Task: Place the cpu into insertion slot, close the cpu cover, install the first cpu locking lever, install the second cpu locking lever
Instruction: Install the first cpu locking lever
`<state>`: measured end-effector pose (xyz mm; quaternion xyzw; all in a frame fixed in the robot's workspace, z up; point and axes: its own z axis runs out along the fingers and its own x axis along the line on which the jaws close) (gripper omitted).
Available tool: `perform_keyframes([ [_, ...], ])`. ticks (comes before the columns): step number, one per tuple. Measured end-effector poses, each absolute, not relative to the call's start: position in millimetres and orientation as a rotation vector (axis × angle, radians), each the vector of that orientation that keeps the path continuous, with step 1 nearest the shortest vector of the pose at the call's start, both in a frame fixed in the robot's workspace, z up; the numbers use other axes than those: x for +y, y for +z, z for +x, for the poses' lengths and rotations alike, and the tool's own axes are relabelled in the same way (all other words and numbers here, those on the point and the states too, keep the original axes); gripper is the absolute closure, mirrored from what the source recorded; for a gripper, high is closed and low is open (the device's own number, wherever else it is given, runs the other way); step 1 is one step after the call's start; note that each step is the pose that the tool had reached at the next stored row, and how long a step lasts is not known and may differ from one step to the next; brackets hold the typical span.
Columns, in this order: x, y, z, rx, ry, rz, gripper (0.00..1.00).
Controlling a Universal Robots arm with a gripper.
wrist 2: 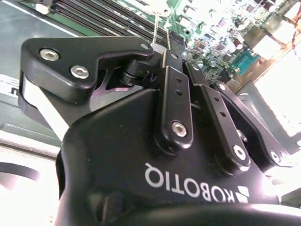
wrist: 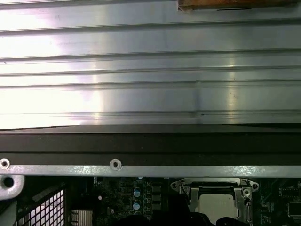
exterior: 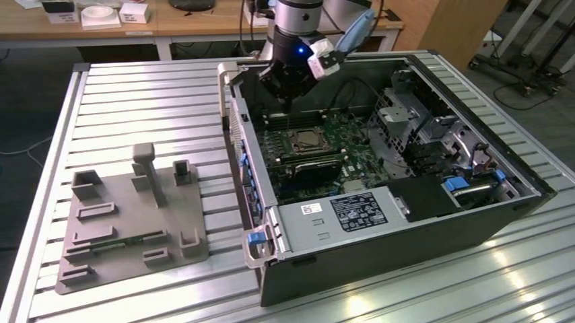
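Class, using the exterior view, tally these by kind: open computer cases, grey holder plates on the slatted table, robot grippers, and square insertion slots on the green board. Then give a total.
open computer case: 1
grey holder plate: 1
gripper: 1
insertion slot: 1
Total: 4

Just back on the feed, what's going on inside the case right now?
The arm's gripper is down inside the open computer case, over the green board just beside the insertion slot. The cpu already sits in the slot, its silvery face showing through the window of the cpu cover, which appears to lie flat over it. I cannot tell whether either locking lever is latched.
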<state>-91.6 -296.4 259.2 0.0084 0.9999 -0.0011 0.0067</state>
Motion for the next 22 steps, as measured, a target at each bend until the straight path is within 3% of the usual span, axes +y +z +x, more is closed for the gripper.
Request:
perform_keyframes([
  [22, -295, 254, -74, 3.128, -0.003, -0.002, 0.9],
])
